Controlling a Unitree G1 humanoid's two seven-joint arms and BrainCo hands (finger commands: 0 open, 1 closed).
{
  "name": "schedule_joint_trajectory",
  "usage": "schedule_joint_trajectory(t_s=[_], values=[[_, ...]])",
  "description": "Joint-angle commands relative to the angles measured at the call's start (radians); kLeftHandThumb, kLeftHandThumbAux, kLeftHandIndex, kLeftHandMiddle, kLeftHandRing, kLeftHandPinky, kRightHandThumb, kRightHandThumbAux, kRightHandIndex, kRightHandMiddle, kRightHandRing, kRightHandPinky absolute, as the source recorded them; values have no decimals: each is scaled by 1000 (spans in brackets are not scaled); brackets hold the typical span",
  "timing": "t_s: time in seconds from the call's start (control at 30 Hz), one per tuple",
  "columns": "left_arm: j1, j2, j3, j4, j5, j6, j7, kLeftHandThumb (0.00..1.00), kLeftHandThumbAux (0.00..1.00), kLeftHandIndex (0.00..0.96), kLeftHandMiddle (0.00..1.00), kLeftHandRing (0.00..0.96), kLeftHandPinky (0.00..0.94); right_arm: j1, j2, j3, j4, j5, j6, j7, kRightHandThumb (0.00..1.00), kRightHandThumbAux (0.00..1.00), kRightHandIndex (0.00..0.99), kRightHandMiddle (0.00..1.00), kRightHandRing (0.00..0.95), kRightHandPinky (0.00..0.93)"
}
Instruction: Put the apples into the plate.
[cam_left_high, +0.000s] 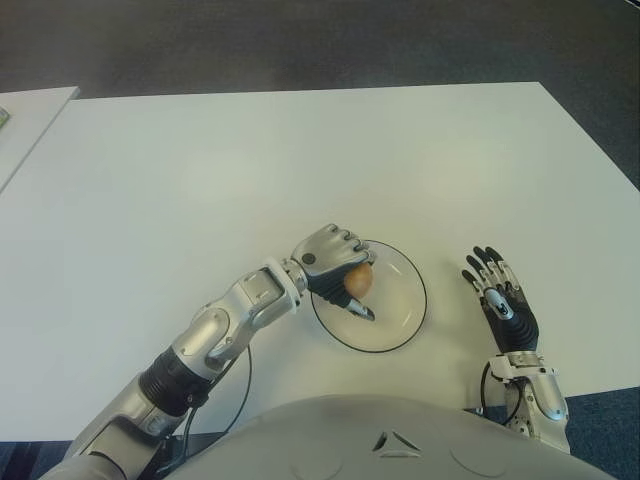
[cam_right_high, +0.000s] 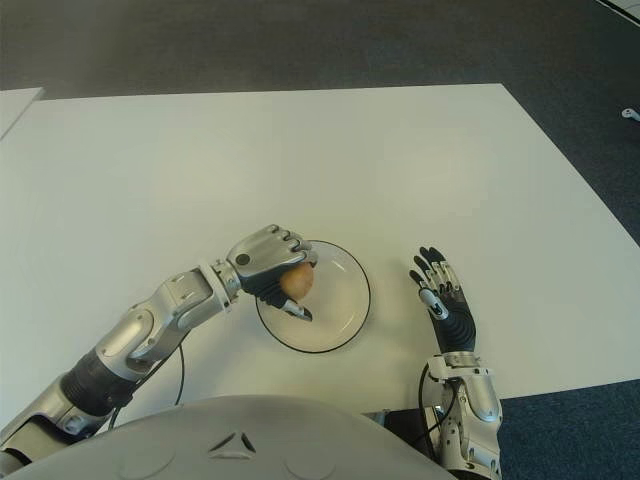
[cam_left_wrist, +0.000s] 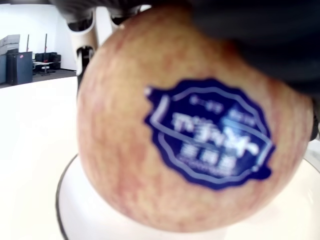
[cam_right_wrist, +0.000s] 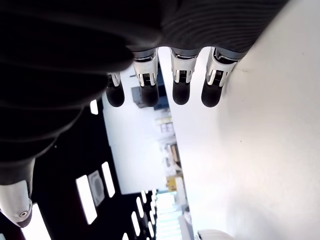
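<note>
A reddish-yellow apple (cam_left_high: 359, 279) with a blue sticker (cam_left_wrist: 212, 137) is gripped in my left hand (cam_left_high: 335, 268), fingers curled over its top. The hand holds it over the left part of a white plate (cam_left_high: 400, 300) with a dark rim, near the table's front edge. In the left wrist view the apple (cam_left_wrist: 180, 135) fills the frame just above the plate (cam_left_wrist: 75, 210); I cannot tell whether it touches. My right hand (cam_left_high: 497, 290) shows to the right of the plate with fingers (cam_right_wrist: 181, 85) stretched out straight, holding nothing.
The white table (cam_left_high: 300, 170) stretches far and wide beyond the plate. Another white table's corner (cam_left_high: 25, 115) shows at the far left. A black cable (cam_left_high: 240, 385) loops by my left forearm at the table's front edge.
</note>
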Motion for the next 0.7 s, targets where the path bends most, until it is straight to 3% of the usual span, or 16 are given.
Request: schedule_joint_trajectory(t_s=[0.03,0.7], values=[[-17,4,-13,4,15,-21,-26,754,690,446,818,811,794,32,13,21,28,-23,32,-4,159,563,46,90,52,1],[28,-30,-17,59,-2,3,-58,751,692,445,818,810,791,33,28,29,28,-10,35,-8,177,570,53,100,63,19]])
